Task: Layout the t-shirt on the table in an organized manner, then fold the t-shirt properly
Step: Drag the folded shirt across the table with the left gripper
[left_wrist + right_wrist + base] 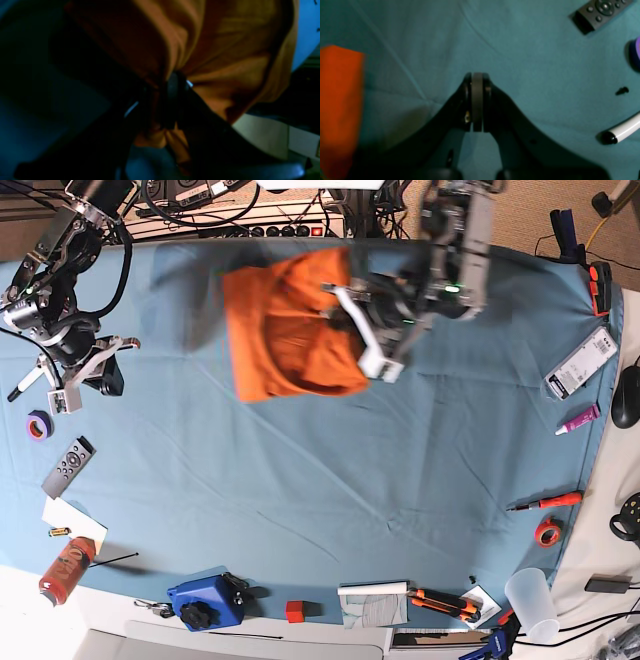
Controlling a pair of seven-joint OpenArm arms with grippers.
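Orange t-shirt (290, 330) bunched and lifted near the far edge of the table (330, 500) — not yet spread flat, no fold begun. Pinched in the left gripper (162, 100), jaws closed on a gather of cloth. Right gripper (477, 100) closed on nothing, well apart, near the remote (600, 12) and marker (620, 131). Laying out and folding both still to do.

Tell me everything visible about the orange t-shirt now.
The t-shirt is plain bright orange, soft cotton by its look, bunched and creased, not spread out. It is at the far middle of the table. The left gripper is shut on a fold of it; nothing else touches it. No label shows.
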